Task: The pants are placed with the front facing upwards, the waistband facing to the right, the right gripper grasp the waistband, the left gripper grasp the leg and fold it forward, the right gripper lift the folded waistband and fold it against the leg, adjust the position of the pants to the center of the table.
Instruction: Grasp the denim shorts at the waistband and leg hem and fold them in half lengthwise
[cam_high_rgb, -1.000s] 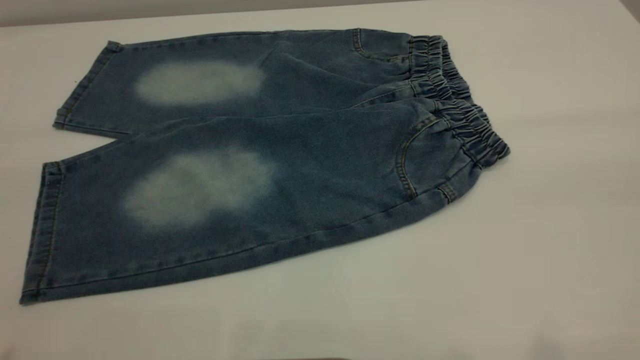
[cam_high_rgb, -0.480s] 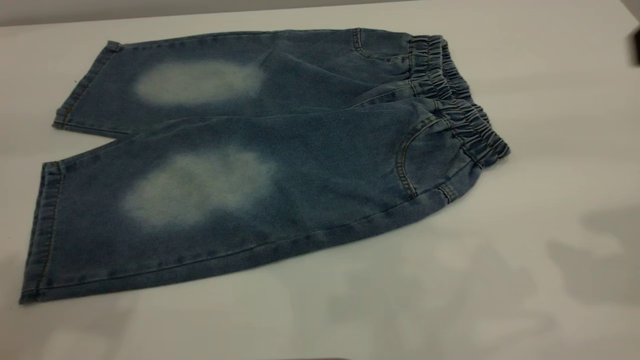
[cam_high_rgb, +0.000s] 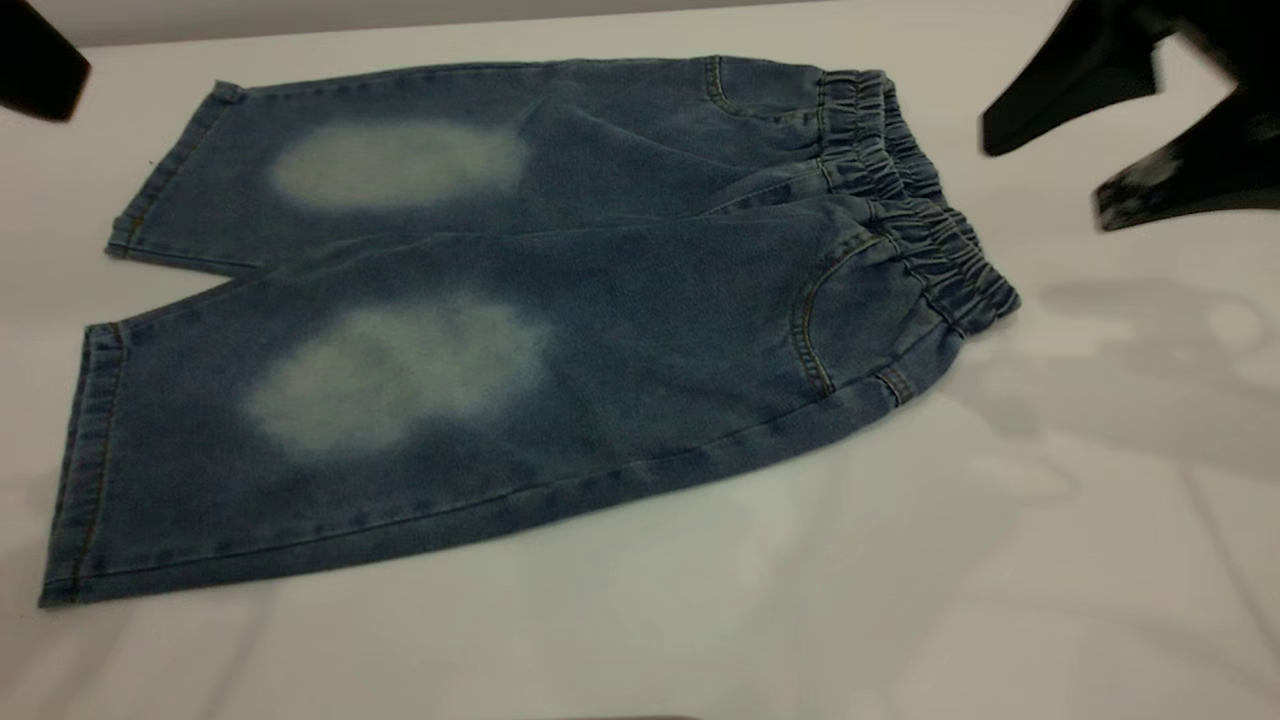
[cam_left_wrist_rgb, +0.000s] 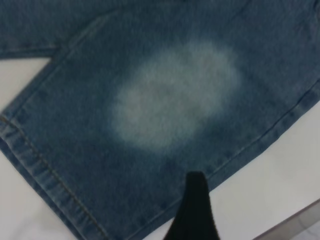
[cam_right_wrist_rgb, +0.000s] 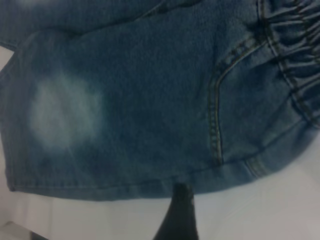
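The pants lie flat on the table, front up, with both legs pointing left and a pale patch on each knee. The ruffled waistband runs along their right end. My right gripper hangs open in the air above the table just right of the waistband, touching nothing. One of its fingers shows over the table by the near side seam. My left gripper is at the far left corner, past the far leg's hem, only partly in view. A single black finger shows above the near leg's seam with nothing beside it.
Bare white tabletop stretches in front of and to the right of the pants. A grey bar shows in the left wrist view. Arm shadows fall on the table at the right.
Both grippers have come into the exterior view, the right one from the upper right, the left one at the upper left corner. The pants have not moved.
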